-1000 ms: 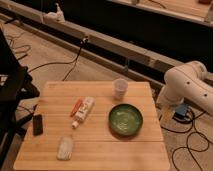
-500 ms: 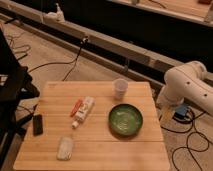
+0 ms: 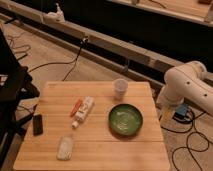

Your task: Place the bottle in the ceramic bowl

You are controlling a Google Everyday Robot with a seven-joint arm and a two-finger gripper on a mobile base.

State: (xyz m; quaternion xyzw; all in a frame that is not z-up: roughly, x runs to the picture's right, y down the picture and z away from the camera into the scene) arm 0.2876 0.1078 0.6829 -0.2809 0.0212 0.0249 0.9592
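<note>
Slim whitish bottle [image 3: 84, 110], pale label, white cap, lying flat left of glossy green ceramic bowl [image 3: 125, 120]; well apart from gripper [image 3: 169, 99] off to the right, grip impossible to tell

Shows no visible change over the last second. Holds the white arm [image 3: 187, 85] in the same pose just off the right edge of the table [image 3: 100, 150], with the gripper out of sight past the arm's lower end. Leaves the bottle [image 3: 84, 111] and the ceramic bowl [image 3: 110, 121] in the same spots.
</note>
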